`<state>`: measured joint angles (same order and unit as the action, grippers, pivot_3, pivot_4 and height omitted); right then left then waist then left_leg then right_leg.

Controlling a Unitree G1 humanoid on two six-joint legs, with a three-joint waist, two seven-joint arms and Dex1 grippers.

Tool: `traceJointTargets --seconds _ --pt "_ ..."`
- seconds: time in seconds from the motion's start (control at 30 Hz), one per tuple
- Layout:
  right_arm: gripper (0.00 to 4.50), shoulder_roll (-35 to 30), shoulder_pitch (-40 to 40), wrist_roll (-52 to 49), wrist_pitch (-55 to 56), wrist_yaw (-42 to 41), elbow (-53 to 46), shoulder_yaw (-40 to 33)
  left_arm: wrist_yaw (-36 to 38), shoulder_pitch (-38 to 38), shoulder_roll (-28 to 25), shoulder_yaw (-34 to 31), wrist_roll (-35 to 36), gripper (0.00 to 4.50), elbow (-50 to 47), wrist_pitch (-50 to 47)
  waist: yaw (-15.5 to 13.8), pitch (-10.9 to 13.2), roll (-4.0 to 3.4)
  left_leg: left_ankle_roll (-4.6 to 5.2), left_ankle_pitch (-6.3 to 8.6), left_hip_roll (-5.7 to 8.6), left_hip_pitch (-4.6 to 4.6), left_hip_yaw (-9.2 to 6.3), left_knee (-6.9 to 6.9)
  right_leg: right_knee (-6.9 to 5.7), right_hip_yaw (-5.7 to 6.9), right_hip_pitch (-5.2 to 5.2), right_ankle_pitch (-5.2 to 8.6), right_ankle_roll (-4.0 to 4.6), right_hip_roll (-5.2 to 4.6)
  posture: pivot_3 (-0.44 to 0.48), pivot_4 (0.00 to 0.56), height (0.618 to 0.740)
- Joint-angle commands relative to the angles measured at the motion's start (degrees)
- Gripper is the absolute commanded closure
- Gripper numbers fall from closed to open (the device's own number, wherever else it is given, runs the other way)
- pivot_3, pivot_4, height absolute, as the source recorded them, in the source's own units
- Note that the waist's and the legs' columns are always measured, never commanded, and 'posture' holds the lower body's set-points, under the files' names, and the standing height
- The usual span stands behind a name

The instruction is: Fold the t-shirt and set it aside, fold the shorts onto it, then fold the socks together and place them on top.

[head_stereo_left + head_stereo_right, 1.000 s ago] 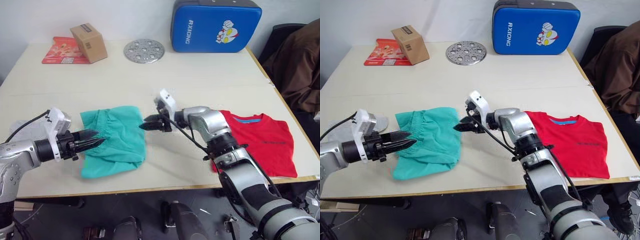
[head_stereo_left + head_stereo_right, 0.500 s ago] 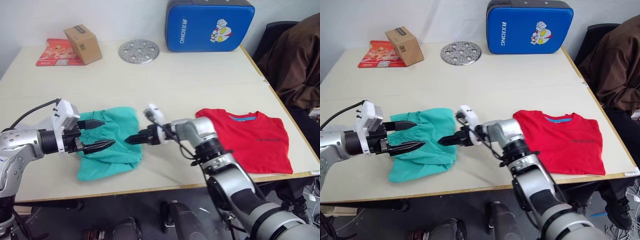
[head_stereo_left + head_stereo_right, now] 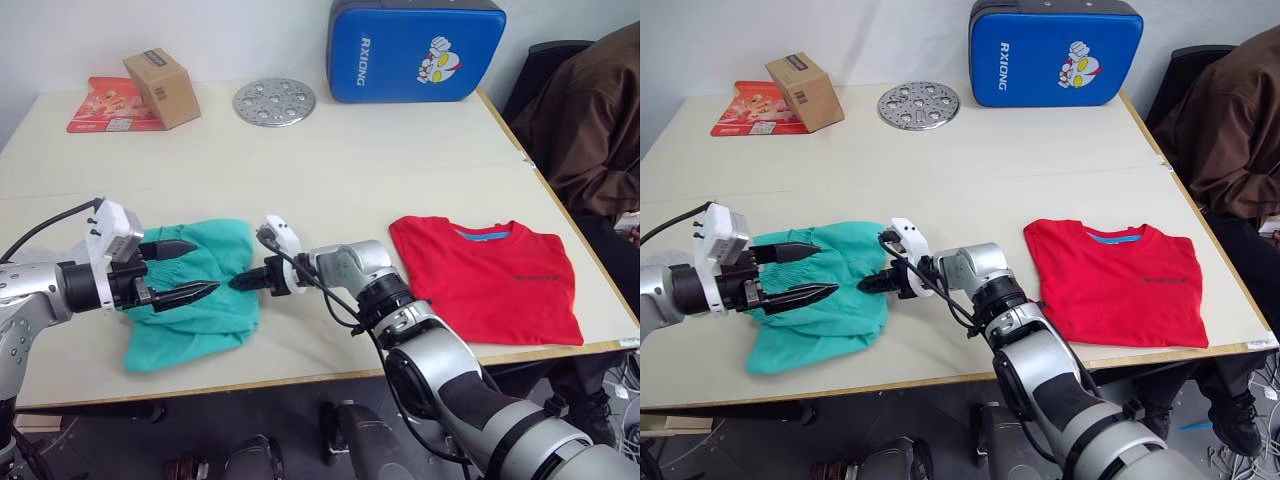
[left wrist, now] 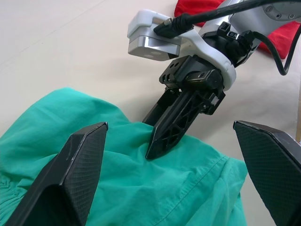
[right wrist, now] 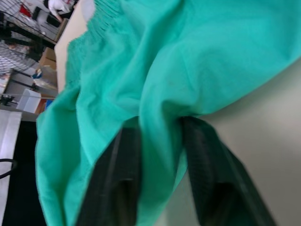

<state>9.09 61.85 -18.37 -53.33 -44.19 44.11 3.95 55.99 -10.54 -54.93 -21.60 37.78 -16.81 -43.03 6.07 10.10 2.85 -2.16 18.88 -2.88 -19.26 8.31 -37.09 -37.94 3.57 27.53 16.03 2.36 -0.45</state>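
Since a second ago my right gripper (image 3: pixel 238 283) has slid leftward onto the right edge of the shorts (image 3: pixel 200 300). My left gripper (image 3: pixel 180 270) hovers spread wide over their left half, holding nothing; the right one straddles a fold of teal cloth, fingers either side. Well off to the right lies the t-shirt (image 3: pixel 485 275), folded flat near the table's (image 3: pixel 380 150) front edge.

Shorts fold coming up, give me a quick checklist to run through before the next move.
1. Right gripper pinching the edge of the shorts: ok, cloth sits between its fingers.
2. Left gripper on the cloth: not ok, open over the shorts, nothing held.
3. T-shirt folded: ok, lying flat with sleeves tucked in.
4. T-shirt apart from the shorts: ok.
5. Socks located: cannot tell.
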Motion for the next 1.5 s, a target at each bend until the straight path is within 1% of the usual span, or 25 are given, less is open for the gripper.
traceJointTargets --seconds 0.03,0.13,0.2,0.3,0.37,0.43,0.47,0.53,0.57,0.67,0.7,0.73,0.77,0.83,0.9,0.97,1.03,1.13,1.17,1.23,1.3,1.33,1.4,1.5 --pt "4.45 -1.7 0.7 -4.3 -5.8 -1.0 -9.6 -2.0 0.8 -4.5 1.1 -0.9 6.4 0.0 0.3 -3.0 -0.3 0.0 -0.01 0.01 0.0 0.0 -0.02 -0.01 0.0 0.01 0.0 0.0 0.0 0.0 0.0 0.0 0.15 0.74" --pt "4.45 -5.5 -1.0 -7.1 -12.3 -1.2 -21.0 -1.4 -0.3 -11.7 3.4 -1.0 14.0 0.0 1.8 -8.6 -1.3 0.0 0.0 0.02 0.0 0.02 -0.08 -0.04 -0.03 0.02 0.02 0.02 0.0 -0.01 0.0 0.0 0.15 0.74" --pt "4.45 -9.6 -3.4 -9.8 -18.2 -0.3 -30.8 -2.0 0.6 -15.9 4.4 0.8 16.6 0.0 2.5 -10.3 -1.5 0.0 0.01 0.03 0.0 0.02 -0.1 -0.05 -0.02 0.06 0.02 0.01 -0.01 -0.02 0.0 0.0 0.15 0.74" --pt "4.45 -17.4 -6.8 -12.8 -27.8 1.7 -44.5 -4.0 2.2 -19.5 6.0 5.5 15.7 0.0 3.3 -9.7 -2.0 0.0 0.0 0.04 0.02 0.06 -0.08 -0.06 -0.02 0.12 0.03 -0.04 -0.01 -0.05 -0.03 0.0 0.15 0.74" --pt "4.45 -20.4 -7.8 -14.3 -32.7 3.3 -49.4 -5.9 3.2 -20.2 6.4 7.5 14.8 0.0 3.6 -8.9 -2.1 0.0 0.0 0.04 0.02 0.09 -0.09 -0.06 -0.05 0.12 0.03 -0.04 -0.01 -0.07 -0.05 0.0 0.15 0.74" --pt "4.45 -29.0 -9.8 -16.1 -36.5 2.6 -56.4 -9.0 4.6 -21.3 7.7 11.0 13.1 0.0 4.5 -7.3 -2.1 0.0 -0.03 0.04 0.01 0.08 -0.08 -0.03 -0.07 0.08 0.02 -0.02 -0.02 -0.07 -0.03 0.0 0.15 0.74" --pt "4.45 -34.8 -11.2 -17.0 -38.0 1.8 -59.4 -11.2 5.2 -22.1 8.7 12.7 12.4 0.0 5.0 -6.6 -2.4 0.0 -0.05 0.03 0.01 0.07 -0.05 -0.02 -0.06 0.07 0.01 -0.01 -0.02 -0.07 0.0 0.0 0.15 0.74" --pt "4.45 -43.1 -13.5 -18.7 -39.0 0.5 -62.5 -14.3 6.4 -23.1 9.8 14.7 11.4 0.0 5.9 -5.5 -3.0 0.1 -0.12 0.0 -0.01 0.09 -0.06 -0.06 -0.02 0.1 0.01 -0.02 -0.01 -0.09 0.03 0.0 0.15 0.74" --pt "4.45 -45.5 -14.3 -19.5 -39.2 0.3 -63.2 -15.3 6.8 -23.3 10.1 15.2 11.1 0.0 6.2 -5.1 -3.2 0.1 -0.12 0.0 -0.01 0.1 -0.07 -0.06 -0.01 0.12 0.01 -0.02 0.0 -0.09 0.04 0.0 0.15 0.74" --pt "4.45 -59.7 -18.9 -20.2 -36.6 -3.3 -64.3 -19.0 8.3 -24.9 11.4 17.2 9.7 0.0 8.4 -3.5 -3.1 0.1 -0.16 0.01 0.0 0.13 -0.04 -0.05 0.0 0.15 -0.04 -0.05 0.02 -0.13 0.07 0.0 0.15 0.74" --pt "4.45 -65.7 -21.6 -19.4 -33.9 -5.2 -64.2 -20.1 8.9 -25.5 11.9 17.9 9.0 0.0 9.3 -2.9 -3.2 0.2 -0.17 0.01 0.0 0.15 -0.04 -0.06 -0.02 0.15 -0.04 -0.08 0.02 -0.17 0.07 0.0 0.15 0.74" --pt "4.45 -69.9 -23.6 -19.1 -31.8 -6.5 -63.7 -21.1 9.2 -26.0 12.2 18.4 8.4 0.0 9.9 -2.4 -3.2 0.2 -0.17 0.02 -0.01 0.18 -0.05 -0.09 0.0 0.18 -0.06 -0.09 0.05 -0.29 0.1 0.0 0.15 0.74" --pt "4.45 -73.6 -26.0 -18.6 -30.2 -7.7 -62.2 -22.8 9.7 -26.6 12.6 18.8 8.2 0.0 10.5 -2.1 -3.3 0.2 -0.17 0.02 -0.01 0.2 -0.04 -0.11 0.03 0.19 -0.07 -0.1 0.08 -0.35 0.11 0.0 0.15 0.74" --pt "4.45 -77.6 -30.5 -17.4 -26.6 -8.8 -59.1 -25.6 10.5 -27.4 13.2 19.5 7.7 0.0 11.4 -1.6 -3.0 0.2 -0.12 0.02 -0.01 0.2 -0.03 -0.1 0.04 0.24 -0.08 -0.17 0.16 -0.58 0.15 0.0 0.15 0.74" --pt "4.45 -79.1 -37.1 -14.8 -21.4 -9.0 -57.0 -26.9 11.3 -28.0 13.9 20.7 6.4 0.0 11.9 -0.5 -3.1 0.3 0.02 0.01 -0.01 0.18 -0.02 -0.11 0.04 0.28 -0.1 -0.31 0.15 -0.65 0.16 0.0 0.15 0.74" --pt "4.45 -78.5 -44.5 -10.3 -14.1 -7.3 -55.6 -26.8 11.8 -28.4 14.6 21.9 5.2 0.0 12.2 0.5 -3.2 0.3 0.07 0.02 -0.01 0.14 0.04 -0.16 0.06 0.49 -0.09 -0.56 0.09 -0.76 0.23 0.0 0.15 0.74" --pt "4.45 -75.5 -49.9 -7.8 -8.0 -5.2 -55.0 -27.0 12.4 -28.5 15.0 22.8 4.3 0.0 12.4 1.2 -3.3 0.3 0.06 0.06 0.02 0.12 0.12 -0.26 0.04 0.65 -0.03 -0.8 0.09 -0.82 0.23 0.0 0.15 0.74" --pt "4.45 -70.5 -55.7 -3.6 -0.5 -0.5 -54.5 -26.8 12.6 -28.5 15.7 23.6 3.1 0.0 12.2 2.1 -3.5 0.3 0.05 0.1 0.0 0.13 0.07 -0.27 0.06 0.75 -0.04 -0.83 0.06 -0.9 0.22 0.0 0.15 0.74" --pt "4.27 -68.9 -56.9 -2.1 2.4 1.2 -54.5 -27.1 12.5 -28.4 15.9 23.5 2.9 0.0 12.1 2.2 -3.6 0.3 0.05 0.1 0.0 0.14 0.08 -0.27 0.09 0.74 -0.04 -0.83 0.05 -0.91 0.21 0.0 0.15 0.74" --pt "3.85 -65.5 -57.6 -2.5 3.9 3.4 -55.2 -29.9 12.4 -28.2 16.1 23.3 2.7 0.0 11.7 2.2 -3.8 0.3 0.02 0.09 0.0 0.13 0.08 -0.26 0.07 0.73 -0.04 -0.83 0.05 -0.91 0.22 0.0 0.15 0.74" --pt "3.04 -63.1 -57.4 -4.3 4.5 4.3 -57.0 -33.4 12.1 -27.8 15.9 22.9 2.5 0.0 11.4 2.2 -3.8 0.3 -0.01 0.09 0.0 0.12 0.1 -0.24 0.07 0.72 -0.05 -0.83 0.04 -0.91 0.21 0.0 0.15 0.74" --pt "2.77 -62.4 -56.9 -5.2 4.5 4.8 -58.0 -35.4 11.8 -27.4 15.5 22.3 2.5 0.0 11.4 2.0 -3.9 0.3 -0.04 0.09 0.01 0.13 0.1 -0.24 0.06 0.7 -0.05 -0.83 0.04 -0.91 0.21 0.0 0.15 0.74" --pt "2.1 -62.2 -56.0 -6.0 5.7 5.1 -59.6 -38.4 11.2 -26.2 14.4 21.0 2.0 0.0 11.5 2.2 -3.9 0.4 -0.09 0.09 0.01 0.13 0.11 -0.24 0.07 0.69 -0.06 -0.83 0.04 -0.9 0.21 0.0 0.15 0.74" --pt "1.07 -63.2 -52.5 -7.6 6.0 5.1 -61.0 -40.2 9.8 -24.1 12.5 19.0 0.5 0.0 12.1 3.3 -3.8 0.4 -0.1 0.08 0.01 0.1 0.13 -0.23 0.09 0.69 -0.06 -0.83 0.03 -0.9 0.23 0.0 0.15 0.74"
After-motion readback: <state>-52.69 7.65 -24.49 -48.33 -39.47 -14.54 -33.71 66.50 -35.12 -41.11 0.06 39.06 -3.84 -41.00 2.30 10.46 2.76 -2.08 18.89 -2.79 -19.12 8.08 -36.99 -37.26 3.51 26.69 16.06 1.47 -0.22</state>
